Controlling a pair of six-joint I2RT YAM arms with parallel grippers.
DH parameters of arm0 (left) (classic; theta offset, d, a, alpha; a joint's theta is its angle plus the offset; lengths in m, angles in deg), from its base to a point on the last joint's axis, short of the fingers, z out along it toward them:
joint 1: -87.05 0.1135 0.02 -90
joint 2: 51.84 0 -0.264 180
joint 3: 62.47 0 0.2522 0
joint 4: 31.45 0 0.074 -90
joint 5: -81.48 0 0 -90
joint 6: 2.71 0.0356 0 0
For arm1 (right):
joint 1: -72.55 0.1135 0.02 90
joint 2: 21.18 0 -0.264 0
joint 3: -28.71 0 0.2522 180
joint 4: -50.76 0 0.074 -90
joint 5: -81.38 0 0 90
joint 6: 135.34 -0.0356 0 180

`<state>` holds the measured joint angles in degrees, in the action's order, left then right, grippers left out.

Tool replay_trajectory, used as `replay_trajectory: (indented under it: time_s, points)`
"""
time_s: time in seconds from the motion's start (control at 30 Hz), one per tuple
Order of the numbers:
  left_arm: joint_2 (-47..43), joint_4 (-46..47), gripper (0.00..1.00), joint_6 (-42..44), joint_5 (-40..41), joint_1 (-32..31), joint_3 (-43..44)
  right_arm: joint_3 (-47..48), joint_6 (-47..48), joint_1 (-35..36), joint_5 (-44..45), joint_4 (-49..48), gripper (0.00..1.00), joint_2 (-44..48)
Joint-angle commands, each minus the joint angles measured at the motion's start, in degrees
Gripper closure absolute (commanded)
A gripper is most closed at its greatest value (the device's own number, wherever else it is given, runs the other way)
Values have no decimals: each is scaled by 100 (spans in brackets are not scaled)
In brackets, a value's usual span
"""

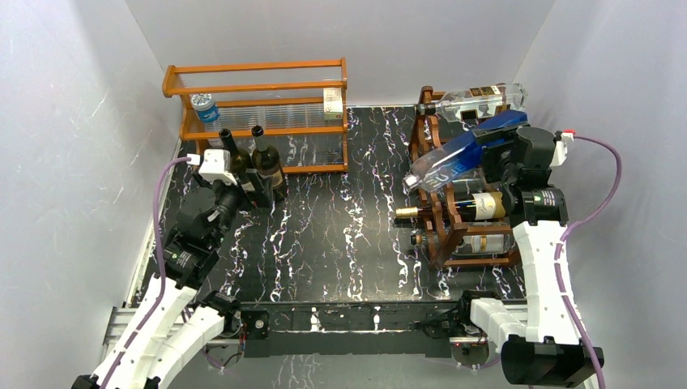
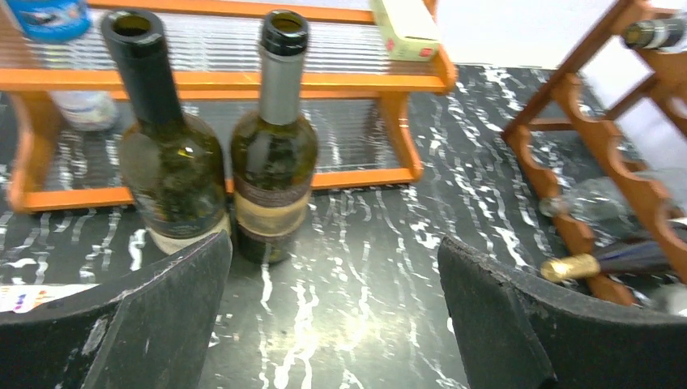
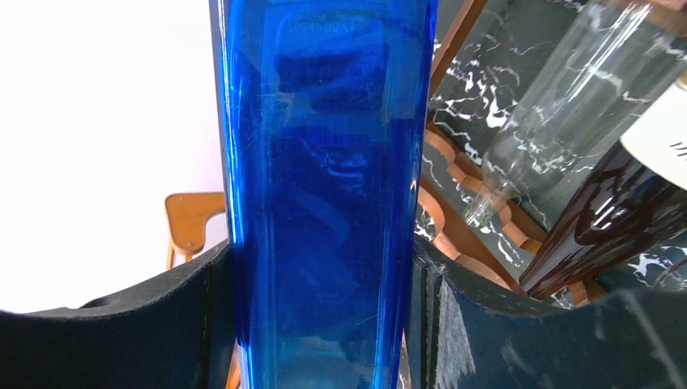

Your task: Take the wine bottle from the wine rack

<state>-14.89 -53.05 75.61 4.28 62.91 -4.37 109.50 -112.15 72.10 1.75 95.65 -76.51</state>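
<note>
R gripper [image 3: 324, 284] is pinched on the blue bottle [image 1: 450, 159], which sits tilted at the wine rack [image 1: 444, 231] top tier, neck pointing away from the gripper. L gripper [image 2: 334, 316] is spread wide & empty, w/ two dark bottles [image 2: 271, 154] just ahead of it on the table [image 1: 340, 235]. Grasp looks done, lift-out pending: next move prob needs the bottle drawn clear of the rails w/o bumping the clear bottle [image 1: 486, 99] beside it.
</note>
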Motion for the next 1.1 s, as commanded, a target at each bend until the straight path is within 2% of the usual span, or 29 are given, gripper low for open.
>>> replay_trajectory:
  time_s: [0.0, 0.17, 0.27, 0.5, 0.73, 0.9, 1.07]
  points:
    - [-144, -237, 2, -877, -1072, -19, 231, 865, 3, 218, -666, -1475, 100, -58]
    - [-65, -186, 2, -1561, -1975, -20, 317, 1537, 279, 727, -1231, -1464, 100, -660]
    - [27, -123, 2, -1877, -2386, -20, 345, 1886, 397, 1367, -1186, -1407, 100, -1037]
    - [584, -801, 2, -2834, -2941, -23, 890, 2129, 703, 3301, 365, -1392, 100, -1660]
    - [490, -1019, 2, -3156, -3326, -15, 881, 1789, 142, 4773, 2270, -1423, 100, -2117]
    - [532, -1080, 2, -3327, -3642, -21, 754, 1829, -314, 5233, 2754, -1339, 100, -2713]
    - [743, -1236, 2, -3332, -3764, -17, 575, 1779, -627, 5291, 2567, -1463, 100, -3008]
